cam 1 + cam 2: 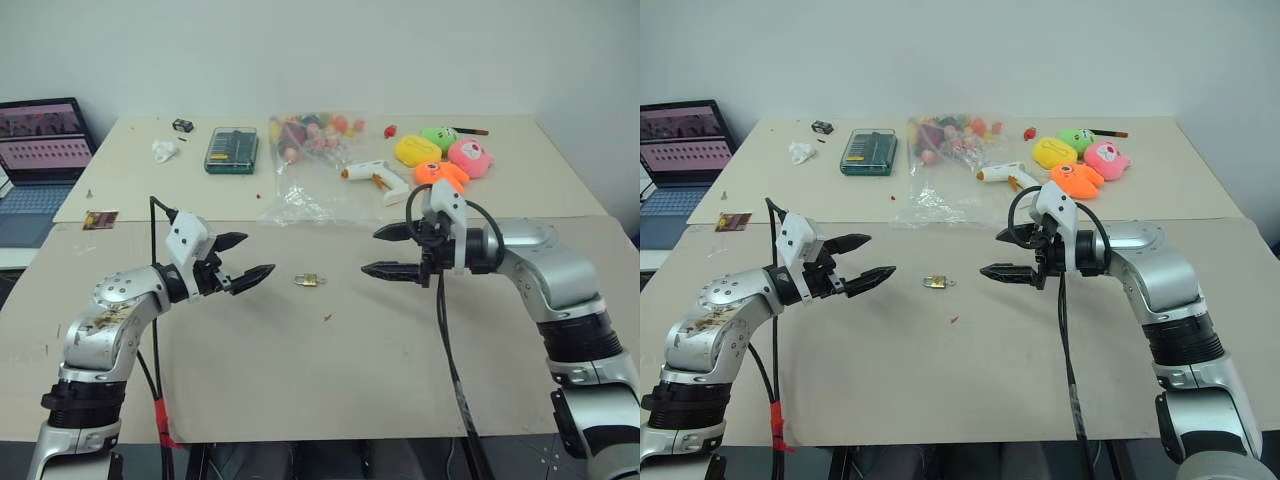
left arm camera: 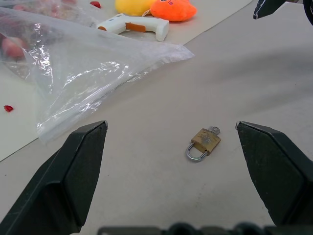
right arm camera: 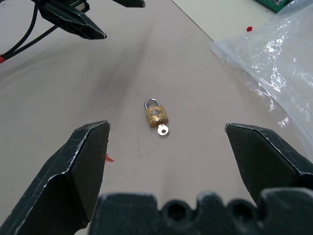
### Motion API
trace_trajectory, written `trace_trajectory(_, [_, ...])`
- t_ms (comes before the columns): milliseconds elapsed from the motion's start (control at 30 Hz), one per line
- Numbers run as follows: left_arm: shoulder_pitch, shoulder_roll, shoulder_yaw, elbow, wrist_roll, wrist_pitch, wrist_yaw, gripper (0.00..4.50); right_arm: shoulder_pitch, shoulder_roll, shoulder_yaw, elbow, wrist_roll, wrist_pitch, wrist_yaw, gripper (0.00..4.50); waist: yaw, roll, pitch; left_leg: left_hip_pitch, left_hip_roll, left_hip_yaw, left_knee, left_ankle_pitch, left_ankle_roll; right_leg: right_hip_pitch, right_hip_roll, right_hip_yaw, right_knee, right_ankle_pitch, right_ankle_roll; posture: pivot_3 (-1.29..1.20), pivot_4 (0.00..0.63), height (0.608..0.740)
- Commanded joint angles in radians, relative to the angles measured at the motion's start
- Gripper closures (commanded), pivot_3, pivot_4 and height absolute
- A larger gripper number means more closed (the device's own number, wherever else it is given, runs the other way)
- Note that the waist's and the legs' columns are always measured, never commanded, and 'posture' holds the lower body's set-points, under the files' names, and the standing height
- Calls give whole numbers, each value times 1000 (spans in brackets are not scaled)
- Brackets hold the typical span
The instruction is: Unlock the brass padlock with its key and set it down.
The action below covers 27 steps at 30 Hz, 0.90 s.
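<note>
Between the two grippers, flat on the table (image 1: 330, 370): padlock (image 1: 309, 280), shackle shut, key (image 3: 163, 130) sitting in the keyhole, head sticking out of the body's bottom end. Nothing touching it

Left gripper (image 1: 238, 261) spread wide, empty, hanging above the table just beside the lock on its shackle side, fingers aimed at it. Right gripper (image 1: 388, 251) also spread wide, empty, facing it from the key side, a bit further off. Lock lies roughly on the line between both tips

Plastic bag (image 2: 93, 68) edge is near, beyond the lock from the left gripper; glue gun (image 1: 375, 176) and plush toys (image 1: 445, 155) well behind the right one. Red speck (image 1: 327, 318) on the table nearer the robot, ignore it

Risks as I judge them:
- lock is tiny vs the fingers, lying flat: a pinch from this angle may skid it away or flip it
- key is loose-looking, a bump from the right fingers could knock it out
- overshoot by the left could snag the bag
- both arms converging on one spot: fingertip clash
</note>
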Motion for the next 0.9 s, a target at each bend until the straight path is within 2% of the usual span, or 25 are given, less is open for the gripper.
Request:
trace_trajectory(33, [-80,46,-20,45,-18,-8,-97,0,-16,8,3,-5,-35,-53,-8,69,-1,0,0,0,0,0,0,0,0,0,0,0,0,0,0,0,150,740])
trace_trajectory(100, [-171,91,-75,172,0,-42,-241,0,14,22,27,-28,-69,-70,-40,69,0,0,0,0,0,0,0,0,0,0,0,-1,0,0,0,0,150,740])
trace_trajectory(200, [-298,99,-160,377,78,-178,-374,0,46,34,23,-53,-85,-77,-66,69,2,0,0,0,0,0,0,1,-1,0,0,-1,1,0,0,0,150,740])
trace_trajectory(433, [-467,33,-303,697,226,-488,-578,0,152,37,-18,-164,-74,-42,-151,69,-5,0,0,-2,-1,0,0,1,-1,-1,0,-2,1,0,0,0,150,740])
trace_trajectory(567, [-546,-52,-377,884,333,-726,-605,0,222,33,-53,-227,-84,-28,-220,69,-3,0,0,-4,-1,-1,4,0,1,-1,-1,-3,0,0,0,0,150,740])
trace_trajectory(667, [-604,-123,-397,1003,361,-804,-638,0,260,25,-86,-268,-77,-11,-263,69,-3,0,0,-6,-1,-1,8,-1,2,-1,-1,-3,1,0,0,0,150,740])
trace_trajectory(900, [-684,-207,-399,1195,417,-904,-642,0,322,18,-122,-329,-81,3,-324,69,-8,0,0,-7,-1,0,11,-2,4,-1,0,-3,1,1,2,0,150,740])
